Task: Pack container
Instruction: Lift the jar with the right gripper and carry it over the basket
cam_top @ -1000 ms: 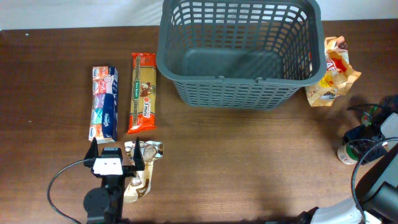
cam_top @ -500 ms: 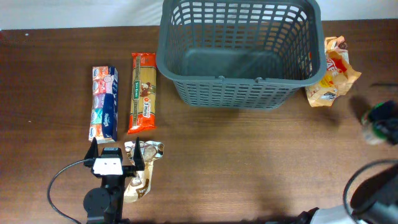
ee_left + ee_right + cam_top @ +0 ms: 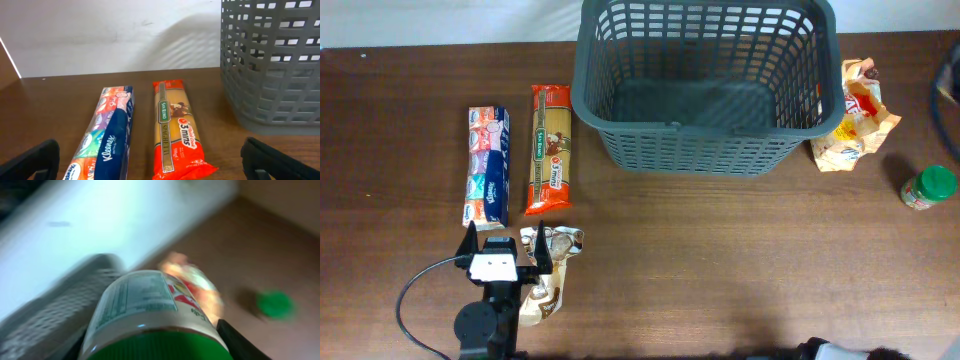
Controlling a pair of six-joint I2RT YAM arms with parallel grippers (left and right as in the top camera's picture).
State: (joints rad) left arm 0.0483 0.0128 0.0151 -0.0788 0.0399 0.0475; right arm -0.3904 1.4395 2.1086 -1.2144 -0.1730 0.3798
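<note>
The dark grey basket [image 3: 705, 128] stands empty at the back centre; its lattice wall shows in the left wrist view [image 3: 270, 75] and blurred in the right wrist view [image 3: 50, 310]. My right gripper [image 3: 157, 347] is shut on a green-lidded jar [image 3: 145, 300], held up in the air; it is out of the overhead view. My left gripper [image 3: 507, 245] is open and empty at the front left [image 3: 155, 165], facing a tissue pack [image 3: 487, 165] and a spaghetti pack [image 3: 549, 148].
A second green-lidded jar [image 3: 930, 187] stands on the table at the right [image 3: 275, 304]. An orange snack bag [image 3: 855, 115] leans by the basket's right side. A crumpled cream-and-brown pouch [image 3: 555, 270] lies beside the left gripper's right finger.
My right gripper has lifted the jar from the front right of the table and risen out of the overhead view. The second jar is now uncovered. The left arm has not moved.
</note>
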